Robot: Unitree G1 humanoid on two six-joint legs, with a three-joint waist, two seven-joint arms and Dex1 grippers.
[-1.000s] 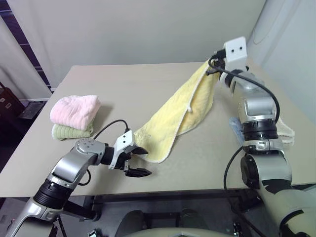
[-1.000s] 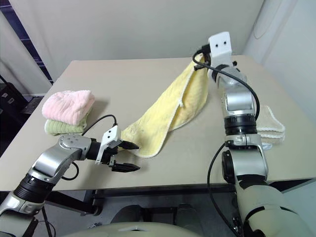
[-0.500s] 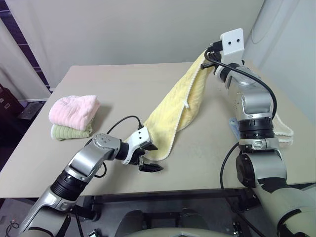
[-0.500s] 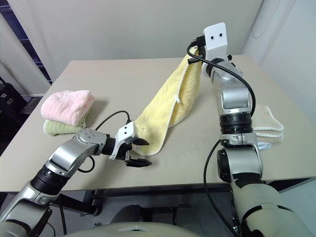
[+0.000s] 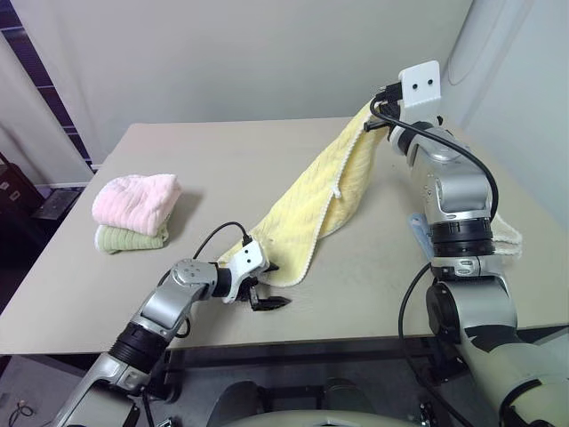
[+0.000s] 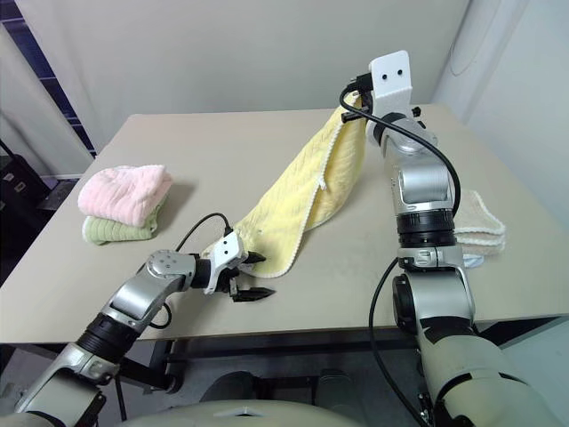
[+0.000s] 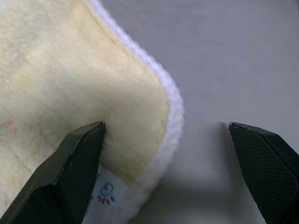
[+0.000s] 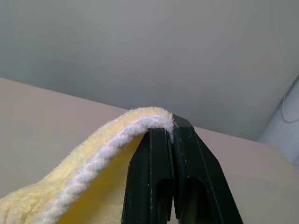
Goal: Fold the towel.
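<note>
1. R gripper (image 8: 169, 140) is clamped tight on one corner of the towel (image 5: 316, 200), holding it high over the far side of the table (image 5: 222, 160); no real shift vs a sec ago.
2. L gripper (image 5: 265, 283) is wide open, down low at the towel's near end, close to the table's front edge. A sec ago it sat further to the left, clear of the cloth; it has since come in and down to the hanging corner.
3. L wrist view: one finger (image 7: 74, 163) touches the terry next to the small white label (image 7: 106, 193); the other finger stands off over bare table, w/ the hemmed corner between them. Nothing gripped yet.
4. Towel: stretched in a slant from the raised R grip down to the tabletop, lower corner resting on the surface, folded lengthwise along its run.
5. Meaning for task: L is lined up for the 2nd corner grab; prob next = close on hem, then bring ends together. Fold itself not started, early stage.
6. Risk: corner sits off-centre toward one finger, so the pinch may catch only the hem edge.
7. Other stuff: pink towel (image 5: 136, 200) stacked on green towel (image 5: 124, 238) at L side, well apart; cream towel (image 6: 480, 227) beside R arm.
</note>
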